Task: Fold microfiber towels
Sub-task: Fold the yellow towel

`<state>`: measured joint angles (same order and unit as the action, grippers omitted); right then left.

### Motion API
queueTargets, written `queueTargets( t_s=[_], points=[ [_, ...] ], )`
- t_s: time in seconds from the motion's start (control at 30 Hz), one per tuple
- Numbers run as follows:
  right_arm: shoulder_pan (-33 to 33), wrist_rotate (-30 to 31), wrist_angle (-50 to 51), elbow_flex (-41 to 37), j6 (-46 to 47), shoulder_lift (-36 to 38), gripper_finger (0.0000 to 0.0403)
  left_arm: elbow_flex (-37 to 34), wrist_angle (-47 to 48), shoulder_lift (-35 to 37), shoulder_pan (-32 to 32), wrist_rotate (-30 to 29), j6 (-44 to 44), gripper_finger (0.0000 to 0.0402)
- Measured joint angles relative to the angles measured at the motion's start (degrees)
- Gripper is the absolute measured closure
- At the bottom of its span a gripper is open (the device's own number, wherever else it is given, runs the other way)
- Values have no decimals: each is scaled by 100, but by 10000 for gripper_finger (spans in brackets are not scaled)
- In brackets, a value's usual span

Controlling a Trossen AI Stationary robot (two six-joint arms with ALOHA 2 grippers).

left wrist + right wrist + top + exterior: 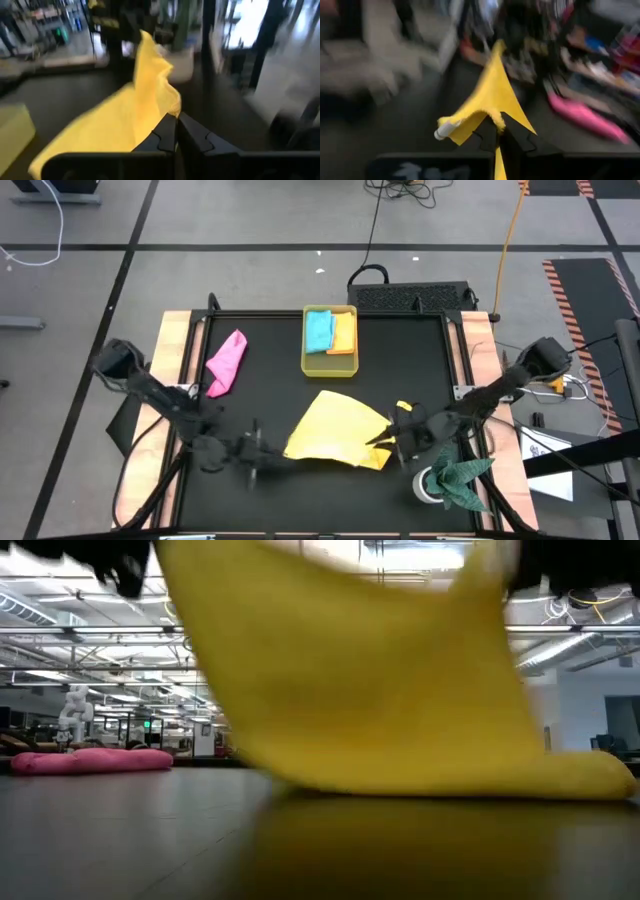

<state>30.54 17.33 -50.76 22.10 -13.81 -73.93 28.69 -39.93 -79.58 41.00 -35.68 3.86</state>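
A black table (400,350) seen from above, with two dark robot arms reaching in from its left and right sides. A yellow towel (335,430) lies spread near the middle of the table, towards the near edge, with its right side lifted and rumpled. In the table-level view the same towel (380,680) rises from the tabletop like a tent and fills most of the picture.

The left gripper (262,452) is raised well above the table at the towel's near left corner. Its wrist view shows the two dark fingers (165,137) pressed together, with the towel's edge lying at their tips; I cannot tell whether cloth is pinched between them.

The right gripper (392,436) is at the towel's right corner. Its fingers (487,135) are clenched on a corner of the yellow cloth, which stands up in a point beyond them.

A pink towel (227,363) lies bunched on the far left part of the table, well apart from the yellow one. At the far middle stands a yellow tray (327,365) holding a light blue towel (319,330) on its left and an orange towel (344,334) on its right, side by side. A green potted plant sits at the near right edge of the table, just beside the right arm.
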Motion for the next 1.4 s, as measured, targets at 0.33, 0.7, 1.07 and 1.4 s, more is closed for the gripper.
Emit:
queueTargets(
  t_s=[0.33,0.7,1.07,1.4],
  points=[
    [156,-1988,34,1592,1273,437,402,247,-1419,1176,352,220,-1108,392],
    [38,-151,1150,1922,-179,1338,402,1402,317,1184,169,-1687,-2457,398],
    [-882,1924,1776,1916,-1816,1614,403,1434,196,1201,-1161,-2153,-4370,393],
    [73,1537,2614,1863,-1295,1826,403,1439,1392,1478,-340,-684,-4611,393]
  ],
)
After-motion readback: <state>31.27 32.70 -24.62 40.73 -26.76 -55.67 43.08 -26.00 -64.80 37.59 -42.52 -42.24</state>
